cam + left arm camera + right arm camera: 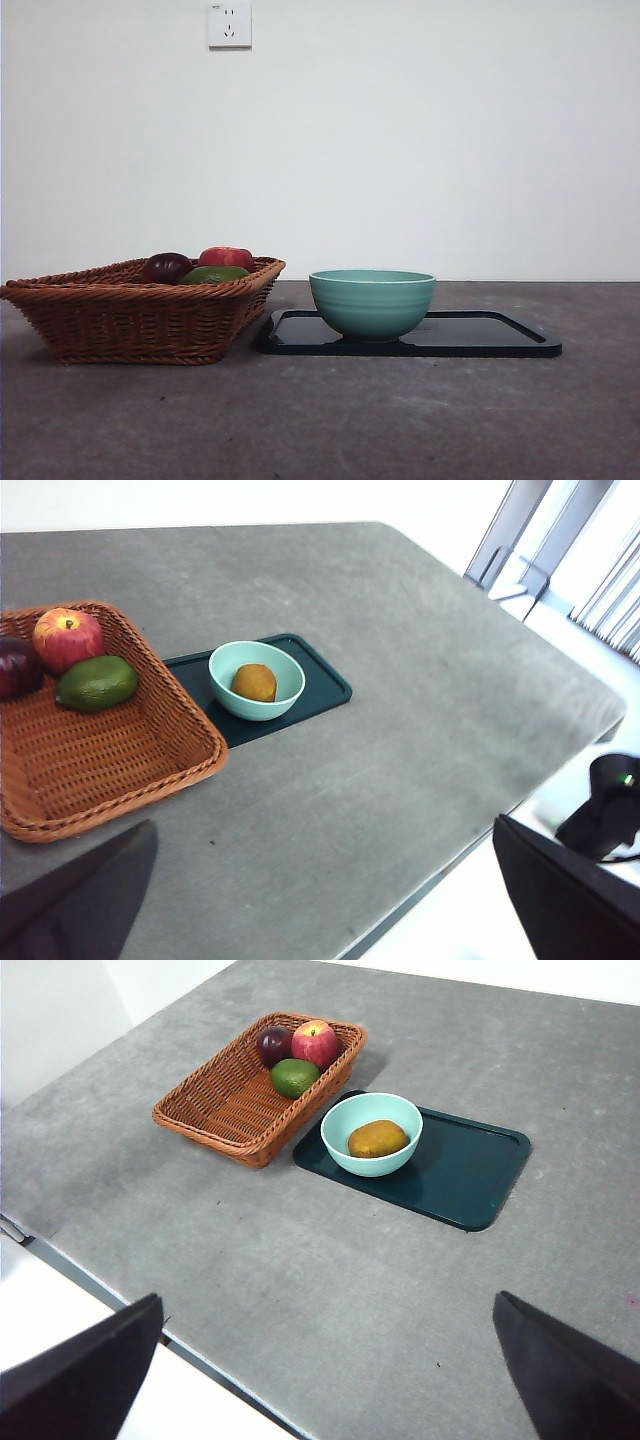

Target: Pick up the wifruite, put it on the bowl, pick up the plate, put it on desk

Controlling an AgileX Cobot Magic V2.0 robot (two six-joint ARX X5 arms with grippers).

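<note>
Inside the ridged mint bowl [371, 1135] lies the dull oval wifruite [378, 1139].

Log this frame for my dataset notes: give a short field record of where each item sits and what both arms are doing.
wifruite: inside the bowl
bowl: upright on the dark tray, at the end nearest the basket
dark tray: flat on the desk
basket: beside the tray; holds red apple, purple fruit, green fruit
left gripper: jaws open, holding nothing
right gripper: jaws open, holding nothing
</note>
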